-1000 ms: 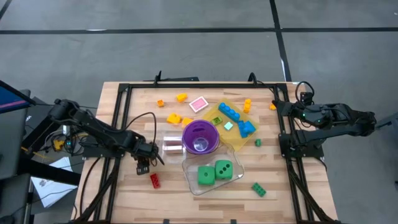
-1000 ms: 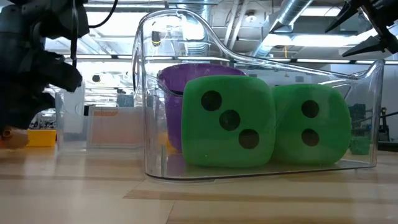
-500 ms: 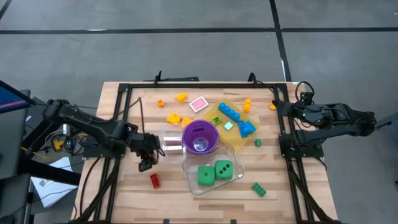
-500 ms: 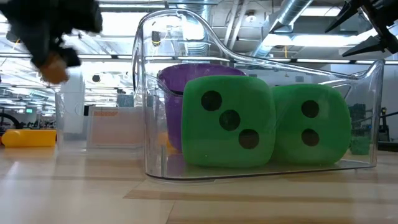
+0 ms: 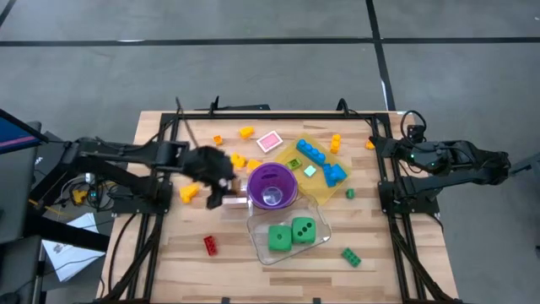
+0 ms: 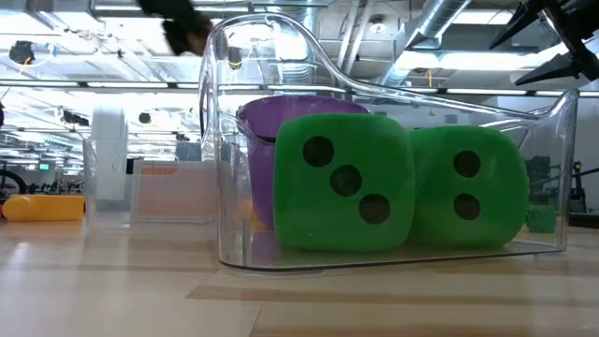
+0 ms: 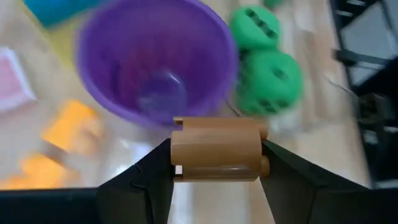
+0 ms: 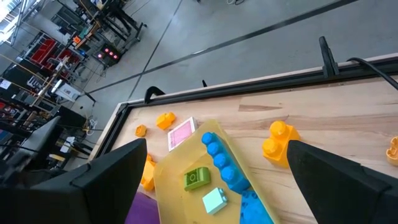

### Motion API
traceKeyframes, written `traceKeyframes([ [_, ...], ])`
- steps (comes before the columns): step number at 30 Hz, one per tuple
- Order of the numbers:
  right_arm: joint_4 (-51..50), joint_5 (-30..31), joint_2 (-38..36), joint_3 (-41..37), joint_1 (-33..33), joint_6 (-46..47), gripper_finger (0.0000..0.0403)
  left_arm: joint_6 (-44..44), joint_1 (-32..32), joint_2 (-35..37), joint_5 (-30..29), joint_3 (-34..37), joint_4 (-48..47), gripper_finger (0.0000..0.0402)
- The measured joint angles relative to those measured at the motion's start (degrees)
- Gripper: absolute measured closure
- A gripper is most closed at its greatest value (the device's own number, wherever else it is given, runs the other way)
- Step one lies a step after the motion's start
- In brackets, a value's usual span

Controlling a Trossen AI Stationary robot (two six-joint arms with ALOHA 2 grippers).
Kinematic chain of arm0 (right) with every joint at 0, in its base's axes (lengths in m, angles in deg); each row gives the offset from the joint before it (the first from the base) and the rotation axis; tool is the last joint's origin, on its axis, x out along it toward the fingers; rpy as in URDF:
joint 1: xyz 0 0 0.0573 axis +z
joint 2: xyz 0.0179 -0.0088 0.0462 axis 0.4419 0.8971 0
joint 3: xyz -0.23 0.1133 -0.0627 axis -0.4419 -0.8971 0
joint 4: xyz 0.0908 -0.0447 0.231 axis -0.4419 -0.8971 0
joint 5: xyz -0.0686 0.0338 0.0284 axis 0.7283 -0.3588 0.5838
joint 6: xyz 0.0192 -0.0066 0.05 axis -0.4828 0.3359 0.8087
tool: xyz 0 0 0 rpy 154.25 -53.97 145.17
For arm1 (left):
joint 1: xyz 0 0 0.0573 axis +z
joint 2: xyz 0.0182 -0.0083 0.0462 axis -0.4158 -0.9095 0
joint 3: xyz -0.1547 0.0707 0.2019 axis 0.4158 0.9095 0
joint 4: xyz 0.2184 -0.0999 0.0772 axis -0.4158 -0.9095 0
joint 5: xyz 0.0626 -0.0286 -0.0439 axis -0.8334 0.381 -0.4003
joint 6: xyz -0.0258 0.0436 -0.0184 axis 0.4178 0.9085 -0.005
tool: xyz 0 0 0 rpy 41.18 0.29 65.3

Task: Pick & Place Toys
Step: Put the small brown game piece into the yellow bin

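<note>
A brown piece (image 7: 216, 149) is held tight between the fingers of the left gripper (image 5: 213, 179), up in the air just left of the purple cup (image 5: 271, 185). The piece could be dropped too soon, because it is not yet over anything that would catch it; it would then fall on the desk (image 5: 253, 262) or bounce off the cup's rim. The cup could also be bumped and tipped over if the arm is brought in too low.

The right gripper (image 8: 217, 186) is parked at the far right edge of the desk, with its fingers wide apart and nothing in them.

The purple cup looks empty inside, as far as can be seen. Two green dice (image 5: 291, 233) are kept in a clear tub (image 5: 261, 252) just in front of the cup. A blue brick (image 5: 312, 152), a small green bit (image 8: 196, 178) and a pale teal bit (image 8: 213, 200) are laid on the yellow tray (image 5: 297, 145) behind the cup. A second small clear tub (image 5: 234, 196) stands left of the cup; what is in it cannot be told.

Other toys are scattered on the desk: a red brick (image 5: 209, 245) at the near left, a green brick (image 5: 351, 257) at the near right, and a pink piece (image 5: 269, 141) at the far side.
</note>
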State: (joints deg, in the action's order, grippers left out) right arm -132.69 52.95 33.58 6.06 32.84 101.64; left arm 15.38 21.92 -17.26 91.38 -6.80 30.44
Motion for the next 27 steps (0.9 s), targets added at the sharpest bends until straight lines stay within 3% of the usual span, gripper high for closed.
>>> traceKeyframes([
  [9,0.0,0.02,0.02,0.0,0.0,-0.43,0.0023,15.85,10.37,-14.71,2.6,-8.93,10.33,0.0213],
  [16,0.0,0.0,0.02,0.0,0.0,-0.59,0.0023,22.3,15.1,-26.57,3.03,-18.01,17.84,0.0209],
  [27,-0.02,-0.01,0.02,0.0,0.0,-1.53,0.0023,35.13,20.41,-41.81,5.8,-31.03,20.2,0.0209],
])
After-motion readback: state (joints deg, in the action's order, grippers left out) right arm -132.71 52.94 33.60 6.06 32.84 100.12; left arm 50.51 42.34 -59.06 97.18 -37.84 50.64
